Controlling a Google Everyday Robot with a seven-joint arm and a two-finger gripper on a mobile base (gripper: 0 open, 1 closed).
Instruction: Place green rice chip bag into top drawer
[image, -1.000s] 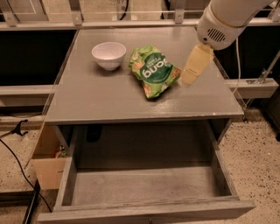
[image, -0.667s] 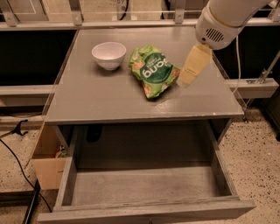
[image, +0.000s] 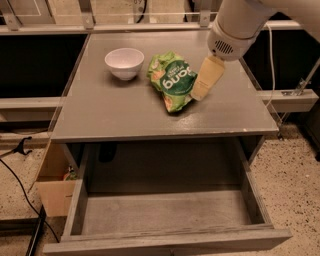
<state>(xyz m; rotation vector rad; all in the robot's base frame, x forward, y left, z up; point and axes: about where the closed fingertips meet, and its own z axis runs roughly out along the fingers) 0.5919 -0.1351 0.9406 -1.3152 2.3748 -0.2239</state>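
The green rice chip bag (image: 172, 79) lies flat on the grey tabletop (image: 125, 115), right of the white bowl (image: 124, 62). My gripper (image: 202, 86) hangs from the white arm at the upper right. Its pale yellow finger points down at the bag's right edge, well above the tabletop. The top drawer (image: 165, 212) is pulled open below the table's front edge, and its grey bottom is bare.
A cardboard box (image: 54, 184) stands on the floor left of the drawer, with a black cable (image: 20, 185) beside it. Metal rails run behind and on both sides of the table. Speckled floor lies to the right.
The gripper has moved a little left and down, closer to the bag's right edge. The bag, bowl and drawer have not moved.
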